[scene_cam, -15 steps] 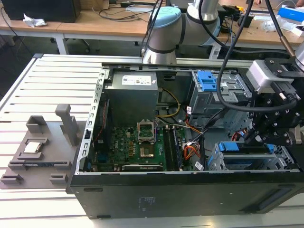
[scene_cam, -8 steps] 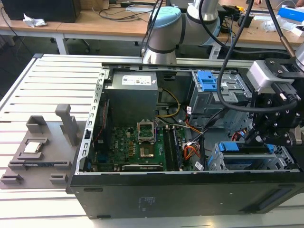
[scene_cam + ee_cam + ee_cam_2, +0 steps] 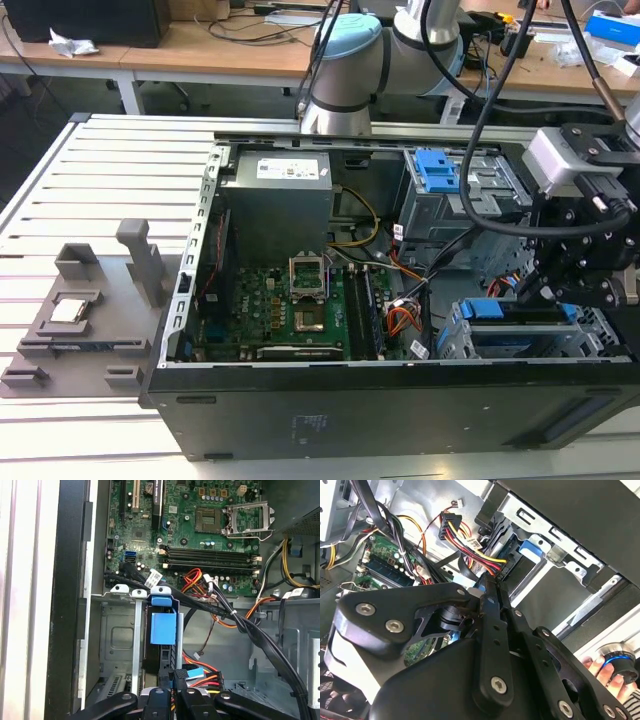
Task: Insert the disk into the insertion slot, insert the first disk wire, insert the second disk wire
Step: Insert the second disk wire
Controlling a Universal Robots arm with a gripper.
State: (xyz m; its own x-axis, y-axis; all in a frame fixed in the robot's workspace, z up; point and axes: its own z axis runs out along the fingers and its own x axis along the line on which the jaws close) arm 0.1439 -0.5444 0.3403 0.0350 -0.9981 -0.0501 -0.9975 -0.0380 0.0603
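In the exterior view the hand is hanging inside the open computer case, just above the disk, which is sitting in the insertion slot at the exterior view's right, near the front wall of the case. In the second wrist view the two black fingers are shut right at the blue carrier edge of the disk. In the first wrist view the hand is sitting at the end of the disk, and the motherboard is lying beyond it. A person's hand is showing in the second wrist view, outside the case.
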